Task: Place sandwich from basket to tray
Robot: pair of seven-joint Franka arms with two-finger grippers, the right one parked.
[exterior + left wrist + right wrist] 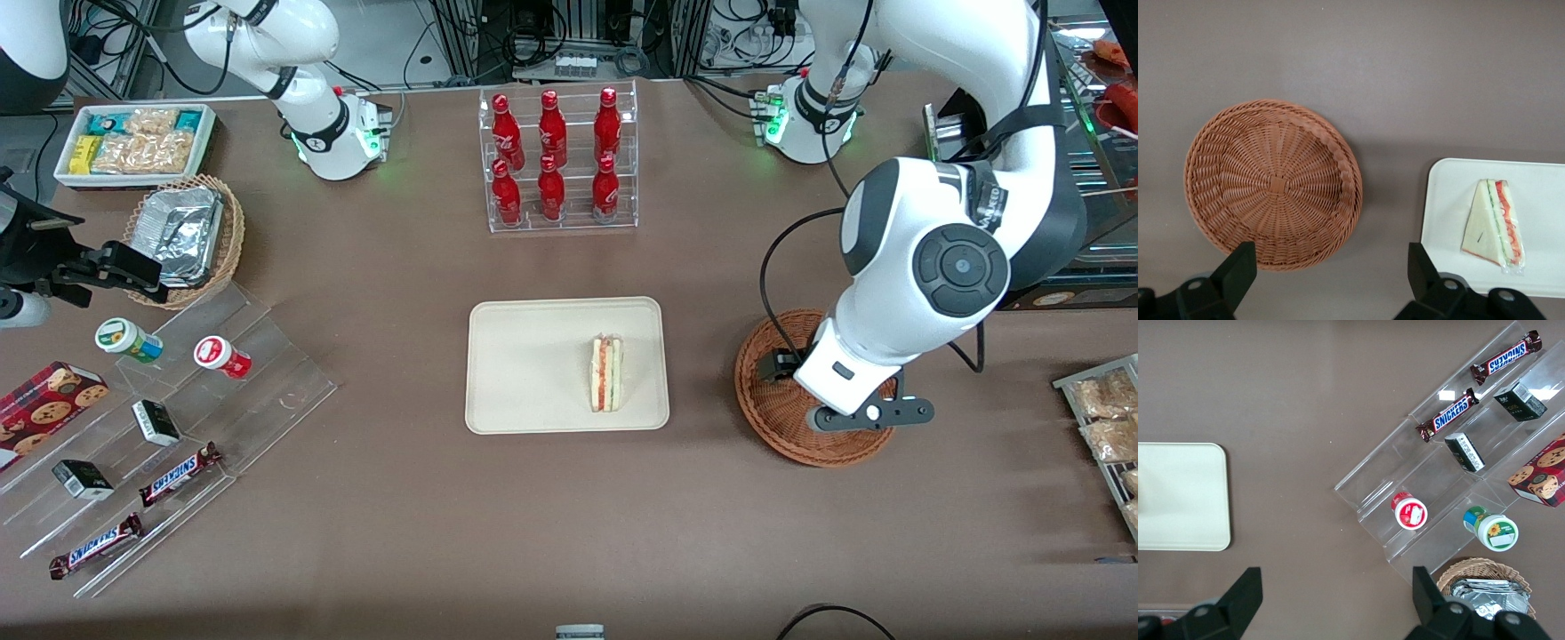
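Sandwich (607, 373) lies flat on the tray (524, 356), well off to the side of your gripper (1328, 280), which hangs above the emptied basket (1275, 183) with fingers spread wide, holding nothing. Placement looks done, so lift straight up and keep clear of the wicker rim.

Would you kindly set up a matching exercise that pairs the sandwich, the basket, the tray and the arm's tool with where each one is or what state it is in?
Things:
1. sandwich
2. basket
3. tray
4. tool

Places or states:
A. open, above the basket
B. holds nothing
C. lying on the tray
D. in front of the bottle rack, beside the basket

Pairs: 1-C, 2-B, 3-D, 4-A
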